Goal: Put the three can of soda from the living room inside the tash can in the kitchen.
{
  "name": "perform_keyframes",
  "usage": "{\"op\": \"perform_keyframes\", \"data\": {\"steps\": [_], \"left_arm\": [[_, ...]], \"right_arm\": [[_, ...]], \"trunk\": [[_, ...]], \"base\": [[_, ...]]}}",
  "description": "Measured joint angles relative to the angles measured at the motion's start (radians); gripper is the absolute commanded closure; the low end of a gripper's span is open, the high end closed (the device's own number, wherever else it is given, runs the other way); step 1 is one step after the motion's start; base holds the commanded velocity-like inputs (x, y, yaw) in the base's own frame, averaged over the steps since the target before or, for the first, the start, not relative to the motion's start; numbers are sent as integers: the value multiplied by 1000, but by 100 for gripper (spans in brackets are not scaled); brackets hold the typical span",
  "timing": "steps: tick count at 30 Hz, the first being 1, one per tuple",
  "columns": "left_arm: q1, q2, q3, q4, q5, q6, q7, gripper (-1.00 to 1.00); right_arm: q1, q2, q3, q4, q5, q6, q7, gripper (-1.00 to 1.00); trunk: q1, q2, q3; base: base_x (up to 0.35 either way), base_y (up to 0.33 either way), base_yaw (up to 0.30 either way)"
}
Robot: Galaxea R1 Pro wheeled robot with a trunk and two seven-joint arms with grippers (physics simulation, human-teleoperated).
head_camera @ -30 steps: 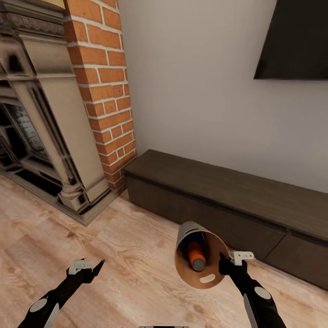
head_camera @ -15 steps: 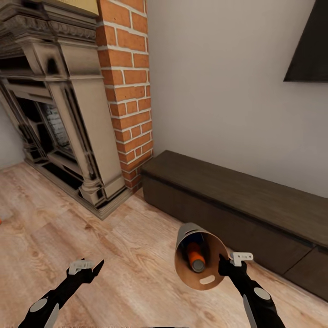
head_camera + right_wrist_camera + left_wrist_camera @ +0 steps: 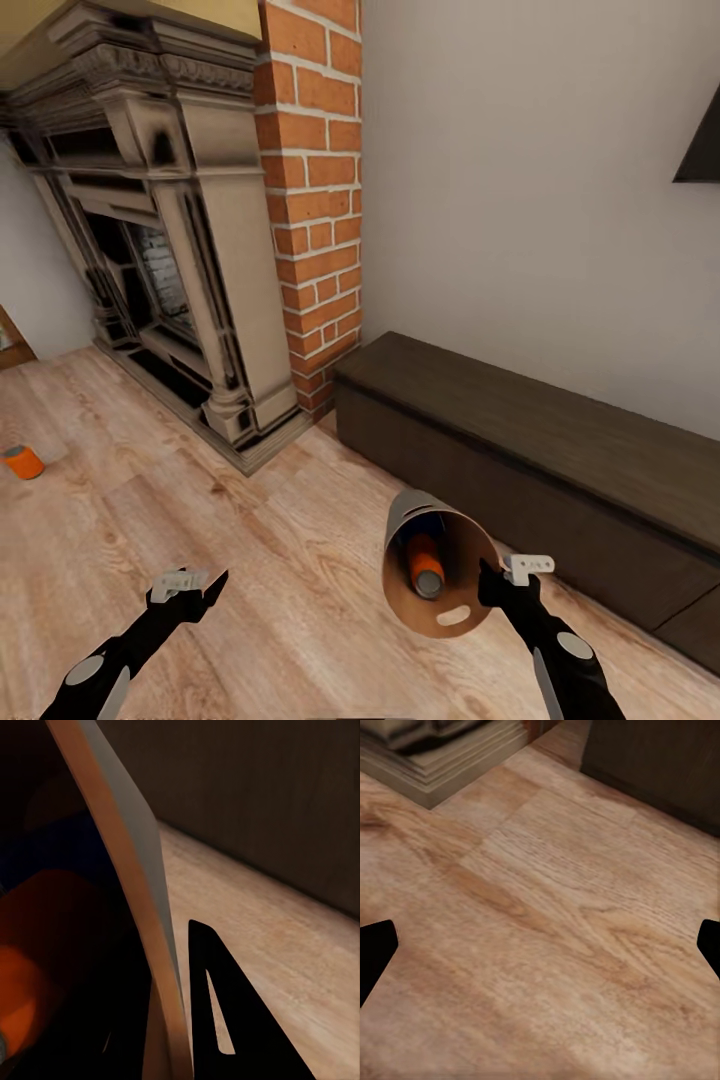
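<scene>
Nearest the robot, at about five o'clock in the head view, the right gripper (image 3: 497, 580) is clamped on the rim of the tash can (image 3: 440, 575); the right wrist view shows a finger (image 3: 217, 1020) pressed against the bin's wall (image 3: 142, 907). The bin is tipped with its mouth toward the camera. Inside lie an orange can of soda (image 3: 425, 562) and a blue can (image 3: 432, 521) behind it. At seven o'clock the left gripper (image 3: 190, 583) hangs over the wood floor (image 3: 270, 560) with its fingers spread and nothing between them. Farther off, at nine o'clock, a second orange can (image 3: 22, 461) lies on the floor. Beyond stand the long dark bench (image 3: 520, 440), the brick chimney (image 3: 315, 200) and the fireplace (image 3: 160, 230).
</scene>
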Motion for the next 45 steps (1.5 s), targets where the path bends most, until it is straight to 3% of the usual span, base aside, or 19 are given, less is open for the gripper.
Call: {"op": "perform_keyframes", "data": {"steps": [9, 17, 26, 35, 39, 42, 45], "left_arm": [[0, 0, 0, 0, 0, 0, 0, -100], [0, 0, -29, 0, 1, 0, 1, -100], [0, 0, -33, 0, 0, 0, 11, -100], [0, -1, -37, -3, 4, 5, 12, -100], [0, 0, -38, -7, 6, 16, 13, -100], [0, 4, -37, -23, 16, 87, -1, -100], [-4, 13, -31, -37, 40, 158, -75, -100]], "right_arm": [[0, 1, 0, 0, 1, 0, 1, 100], [0, 1, 0, 0, 1, 0, 1, 100], [0, 1, 3, 13, 1, 0, 2, 100], [1, 1, 9, 21, 6, 0, 3, 100], [0, 1, 52, 23, 6, 2, 4, 100], [-1, 2, 129, 17, 9, 3, -8, 100], [-2, 3, 197, 9, 3, 10, -12, 100]], "trunk": [[0, 0, -8], [0, 0, -16], [0, 0, -26], [0, 0, -35], [0, 0, -40], [0, 0, -43], [0, 0, -44]], "base": [[0, 0, 144], [0, 0, 179], [2, 0, 182], [154, 0, 176], [222, 0, 157], [215, 0, 103], [193, 0, 37]]}}
